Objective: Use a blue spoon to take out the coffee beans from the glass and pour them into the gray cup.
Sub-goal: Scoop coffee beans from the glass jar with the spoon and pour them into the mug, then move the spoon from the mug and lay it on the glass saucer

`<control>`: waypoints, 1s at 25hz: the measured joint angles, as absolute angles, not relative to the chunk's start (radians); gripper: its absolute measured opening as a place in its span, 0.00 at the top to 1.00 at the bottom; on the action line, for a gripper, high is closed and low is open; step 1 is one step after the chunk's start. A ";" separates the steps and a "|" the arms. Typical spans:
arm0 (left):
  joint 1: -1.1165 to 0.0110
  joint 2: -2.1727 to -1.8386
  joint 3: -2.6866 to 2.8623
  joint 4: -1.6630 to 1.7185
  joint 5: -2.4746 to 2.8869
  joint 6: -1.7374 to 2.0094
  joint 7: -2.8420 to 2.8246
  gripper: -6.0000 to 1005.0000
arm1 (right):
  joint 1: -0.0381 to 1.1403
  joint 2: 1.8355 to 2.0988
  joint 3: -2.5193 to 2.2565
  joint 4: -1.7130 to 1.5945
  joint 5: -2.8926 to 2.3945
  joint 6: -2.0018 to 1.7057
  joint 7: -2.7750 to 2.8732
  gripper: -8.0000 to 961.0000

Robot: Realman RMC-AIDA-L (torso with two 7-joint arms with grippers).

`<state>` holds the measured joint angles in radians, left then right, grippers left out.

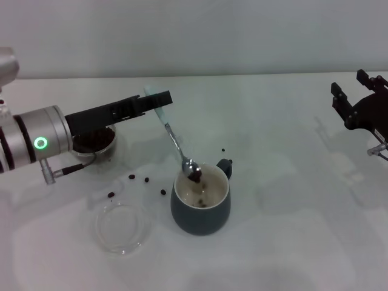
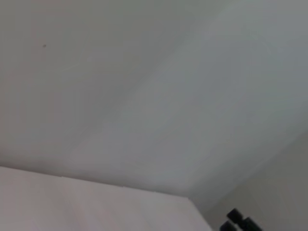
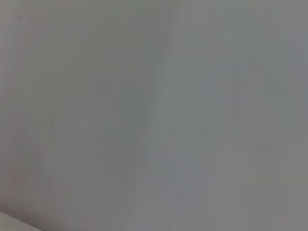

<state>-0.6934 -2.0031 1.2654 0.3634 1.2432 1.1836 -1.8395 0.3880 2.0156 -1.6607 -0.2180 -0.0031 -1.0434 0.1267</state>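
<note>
In the head view my left gripper is shut on the pale blue handle of the blue spoon. The spoon slants down and its metal bowl, with coffee beans in it, hangs just over the rim of the gray cup. A few beans lie inside the cup. The glass, holding dark beans, stands at the left, partly hidden behind my left arm. My right gripper is parked at the far right, away from the objects.
A flat clear glass saucer lies in front of the glass, left of the cup. Several spilled beans lie on the white table between glass and cup. The wrist views show mostly bare wall.
</note>
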 joint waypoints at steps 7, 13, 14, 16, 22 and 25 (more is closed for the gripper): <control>-0.681 -2.027 1.262 0.475 1.373 1.126 -1.820 0.87 | 0.388 2.016 -1.663 -0.218 -0.003 -1.043 0.135 0.41; -0.669 -2.032 1.258 0.539 1.402 1.124 -1.814 0.87 | 0.388 2.016 -1.661 -0.218 -0.003 -1.043 0.135 0.41; -0.668 -2.032 1.258 0.544 1.400 1.124 -1.815 0.87 | 0.388 2.016 -1.660 -0.218 -0.003 -1.043 0.135 0.41; -0.666 -2.032 1.252 0.548 1.397 1.125 -1.817 0.87 | 0.388 2.016 -1.658 -0.218 -0.003 -1.043 0.135 0.41; -0.641 -2.029 1.152 0.553 1.381 1.195 -1.834 0.87 | 0.393 2.016 -1.657 -0.218 -0.003 -1.041 0.135 0.41; -0.614 -2.022 1.088 0.554 1.370 1.244 -1.859 0.87 | 0.394 2.016 -1.657 -0.218 -0.003 -1.040 0.135 0.41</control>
<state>-0.6136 -2.0220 1.0877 0.5535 1.3698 1.2441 -1.8586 0.3938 2.0156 -1.6566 -0.2177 -0.0031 -1.0401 0.1350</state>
